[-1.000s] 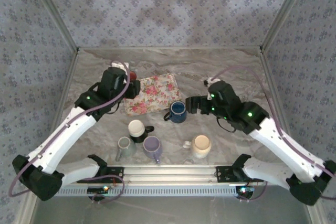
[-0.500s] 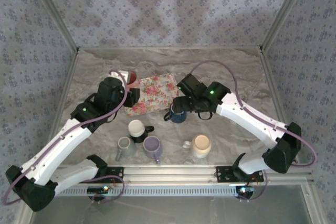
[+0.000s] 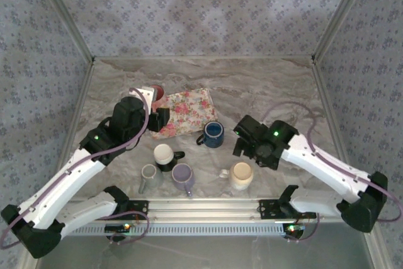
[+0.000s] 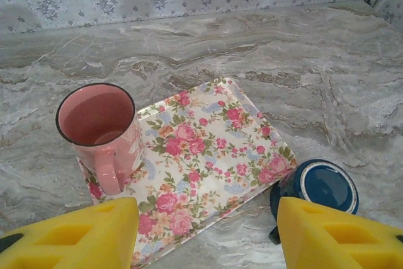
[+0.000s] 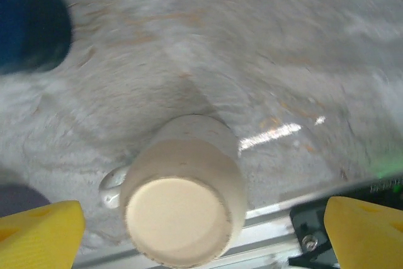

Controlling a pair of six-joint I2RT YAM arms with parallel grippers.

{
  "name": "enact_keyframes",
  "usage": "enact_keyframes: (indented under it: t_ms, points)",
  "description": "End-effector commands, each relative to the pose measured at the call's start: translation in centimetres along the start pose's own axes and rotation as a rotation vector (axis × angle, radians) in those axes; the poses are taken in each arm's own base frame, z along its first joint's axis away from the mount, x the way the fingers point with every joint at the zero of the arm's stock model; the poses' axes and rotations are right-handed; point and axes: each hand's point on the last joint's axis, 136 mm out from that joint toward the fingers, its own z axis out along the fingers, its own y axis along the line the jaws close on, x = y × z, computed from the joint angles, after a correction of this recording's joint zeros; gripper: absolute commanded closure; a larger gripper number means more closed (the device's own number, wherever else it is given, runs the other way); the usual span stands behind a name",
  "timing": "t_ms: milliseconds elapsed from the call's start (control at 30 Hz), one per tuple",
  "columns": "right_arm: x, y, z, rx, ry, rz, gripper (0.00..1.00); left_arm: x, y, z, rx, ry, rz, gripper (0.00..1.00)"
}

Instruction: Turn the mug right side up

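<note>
Six mugs share the grey marbled table (image 3: 271,86), and the one to turn is, by my reading, the cream glazed ceramic mug (image 5: 179,200), standing mouth down with its flat base upward near the metal rail (image 3: 208,207) at the table's near edge. The right gripper (image 5: 201,228) hangs just above it, yellow fingers (image 5: 38,231) spread wide and empty on either side.

The main risk looks like a poor grip: the round glazed wall may slide between the pads, and the small handle (image 5: 110,187) points toward one finger, which could strike it and push the mug aside. Once lifted and rolled over, the mug could knock the rail or drop and chip.

The lavender mug (image 3: 182,174) stands nearby, the dark blue mug (image 3: 213,133) farther back; neither blocks the way down. A grey mug (image 3: 150,177) and a black mug with a white inside (image 3: 165,155) sit farther left. The left gripper (image 4: 211,234) is partly spread, holding nothing, facing the pink mug (image 4: 101,130) upright on the floral rectangular tray (image 4: 208,149), well away from the work
</note>
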Motion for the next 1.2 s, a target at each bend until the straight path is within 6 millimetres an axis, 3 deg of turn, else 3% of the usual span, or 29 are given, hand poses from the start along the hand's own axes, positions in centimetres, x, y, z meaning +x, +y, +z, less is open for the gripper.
enact_keyframes:
  t_ms: [0, 133, 300, 533, 1167]
  points:
    - [0.9, -1.9, 0.5, 0.035, 0.013, 0.395, 0.00, -0.9, -0.9, -0.7, 0.050, -0.039, -0.003, 0.40]
    - [1.7, -1.7, 1.5, -0.018, 0.021, 0.595, 0.00, -0.9, -1.3, -0.9, 0.060, -0.047, 0.014, 0.40]
    - [1.8, -0.6, 1.9, -0.067, 0.016, 0.708, 0.00, -0.7, -1.6, -1.5, 0.050, -0.060, 0.062, 0.40]
    - [3.1, 0.6, 4.0, -0.027, 0.063, 0.726, 0.00, -0.8, -1.9, -1.9, 0.046, -0.078, 0.091, 0.40]
    - [5.9, 0.9, 8.0, 0.077, 0.135, 0.718, 0.00, -0.7, -1.7, -2.0, 0.024, -0.087, 0.118, 0.40]
